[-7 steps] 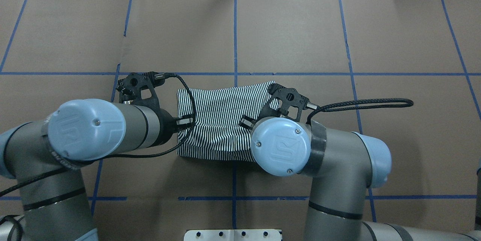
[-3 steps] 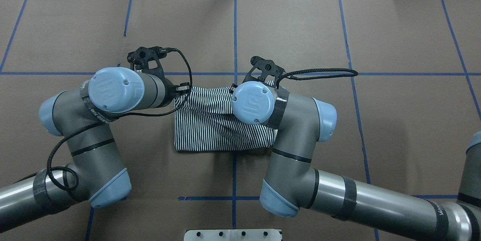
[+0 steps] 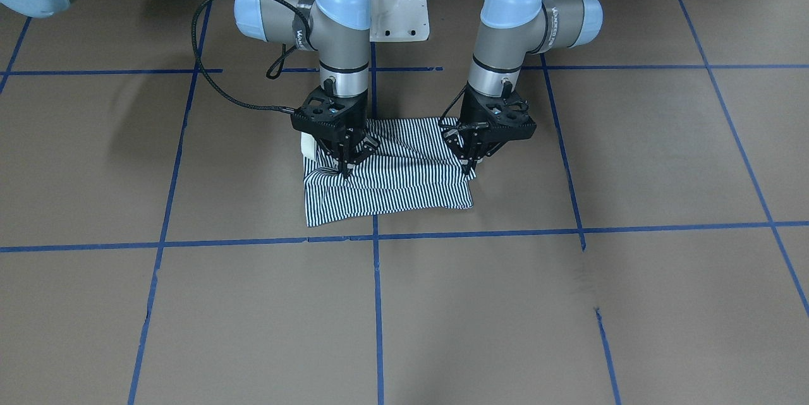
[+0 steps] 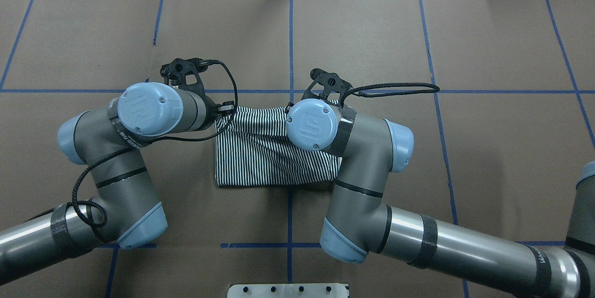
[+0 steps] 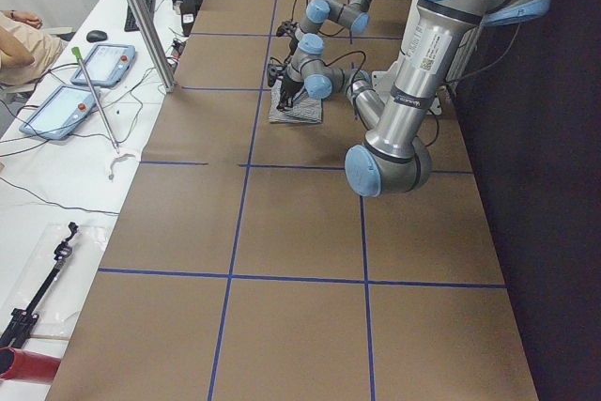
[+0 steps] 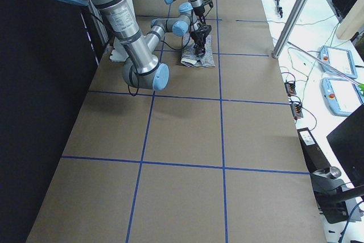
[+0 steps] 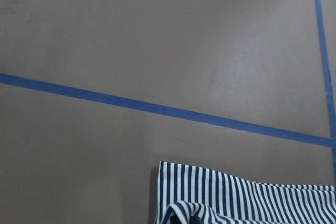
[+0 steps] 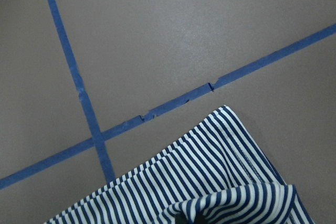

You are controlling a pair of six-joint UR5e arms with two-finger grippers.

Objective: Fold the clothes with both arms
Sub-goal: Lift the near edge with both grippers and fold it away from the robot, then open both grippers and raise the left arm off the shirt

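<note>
the striped cloth lies part-folded at the middle of the surface (image 3: pixel 569 304). the left end effector (image 3: pixel 469 163) and right end effector (image 3: pixel 346 165) each clamp one corner of its upper layer, apparently to carry the fold across evenly.

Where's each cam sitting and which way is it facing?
Front-facing: across the table, facing the robot; left gripper, right gripper on the cloth.
Overhead: behind the robot, looking down; left arm left, right arm right.
Exterior left: table's end; left arm near.
Exterior right: opposite end; right arm near.
Left wrist: down at cloth edge, tape; no arm.
Right wrist: likewise.
Shared: all show the cloth.
</note>
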